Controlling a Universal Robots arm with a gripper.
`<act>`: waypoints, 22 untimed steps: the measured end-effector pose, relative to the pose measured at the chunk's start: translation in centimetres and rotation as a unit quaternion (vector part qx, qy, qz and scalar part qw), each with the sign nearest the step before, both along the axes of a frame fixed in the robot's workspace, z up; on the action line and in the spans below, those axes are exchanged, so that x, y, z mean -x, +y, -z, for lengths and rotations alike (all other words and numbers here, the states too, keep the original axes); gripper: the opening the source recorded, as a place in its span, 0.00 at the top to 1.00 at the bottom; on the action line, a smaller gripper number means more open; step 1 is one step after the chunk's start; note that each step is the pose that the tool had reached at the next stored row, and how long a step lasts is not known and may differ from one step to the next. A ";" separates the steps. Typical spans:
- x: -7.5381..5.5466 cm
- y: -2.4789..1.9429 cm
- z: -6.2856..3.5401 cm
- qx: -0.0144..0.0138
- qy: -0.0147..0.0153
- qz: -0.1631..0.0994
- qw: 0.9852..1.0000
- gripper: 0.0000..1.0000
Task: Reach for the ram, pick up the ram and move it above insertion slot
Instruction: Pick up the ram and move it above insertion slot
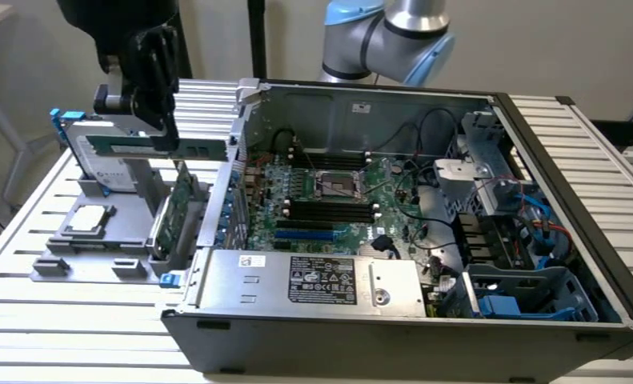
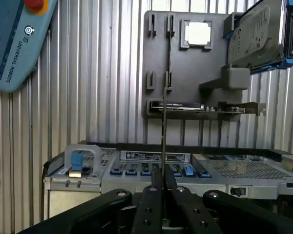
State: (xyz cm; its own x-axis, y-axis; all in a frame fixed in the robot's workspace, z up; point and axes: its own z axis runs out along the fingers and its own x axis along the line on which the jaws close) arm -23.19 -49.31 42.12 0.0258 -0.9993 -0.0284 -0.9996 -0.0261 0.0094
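Observation:
The ram (image 1: 194, 150) is a long green stick held level in the air above the grey fixture (image 1: 54, 260), at the exterior view's left of the open computer case (image 1: 572, 200). My gripper (image 1: 169, 134) is shut on its top edge. In the wrist view the ram (image 2: 164, 126) appears edge-on as a thin line rising from between the shut fingers (image 2: 151, 195) of the gripper (image 2: 164, 179). The black memory slots (image 1: 327, 210) lie on the motherboard inside the case, apart from the ram and toward the exterior view's right of it.
The fixture carries a processor chip (image 1: 86, 220), a silver hard drive (image 1: 108, 168) with blue rails and an upright green expansion card (image 1: 178, 210). The case's side wall (image 1: 236, 144) stands between ram and motherboard. A power supply (image 1: 316, 280) fills the case front. A teach pendant (image 2: 10, 39) lies nearby.

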 end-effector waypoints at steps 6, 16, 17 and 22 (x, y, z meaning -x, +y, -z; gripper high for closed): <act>-2.7 0.14 0.00 0.000 0.000 0.000 1.000 0.87; -7.3 0.54 0.00 0.000 0.000 0.000 1.000 0.87; -7.7 0.60 0.00 0.000 0.000 0.000 1.000 0.87; -10.0 1.23 0.17 0.000 0.000 0.000 1.000 0.87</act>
State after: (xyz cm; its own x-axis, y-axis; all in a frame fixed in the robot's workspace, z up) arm -13.19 -48.08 41.96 0.0258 -0.9993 -0.0278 -0.9996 -0.0261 0.0094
